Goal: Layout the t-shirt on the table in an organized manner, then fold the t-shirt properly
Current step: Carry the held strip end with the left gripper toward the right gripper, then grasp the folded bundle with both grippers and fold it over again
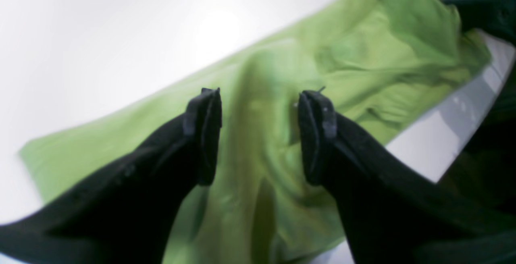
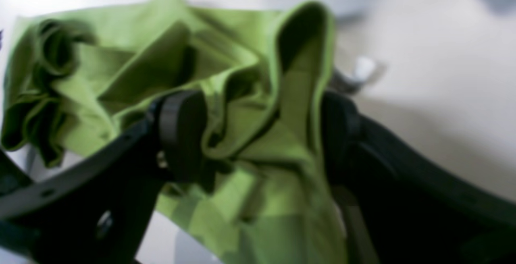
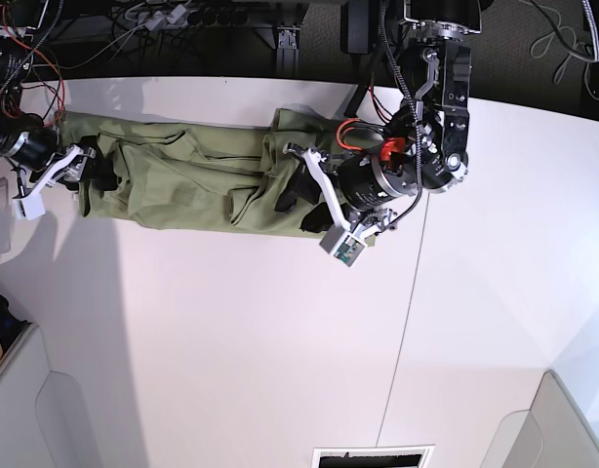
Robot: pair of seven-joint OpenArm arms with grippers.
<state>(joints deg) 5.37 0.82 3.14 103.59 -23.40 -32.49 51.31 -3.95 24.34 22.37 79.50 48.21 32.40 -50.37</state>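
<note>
the t-shirt [image 3: 192,180] lies stretched and rumpled along the far edge of the tabletop [image 3: 280,331]. the left gripper [image 1: 260,135] hovers above it, fingers [image 1: 203,131] spread apart. the right gripper [image 2: 262,135] has cloth bunched between its parted fingers [image 2: 181,131].

Bright, even light falls from overhead. Through my left wrist camera the bench [image 1: 100,34] blows out to white glare at the upper left, and the t-shirt [image 1: 363,54] smears with motion blur while my left tool [image 1: 260,135] stays fairly sharp. My right wrist view is soft all over, out of focus. The base view is crisp, with faint soft shadows beside my arms.
</note>
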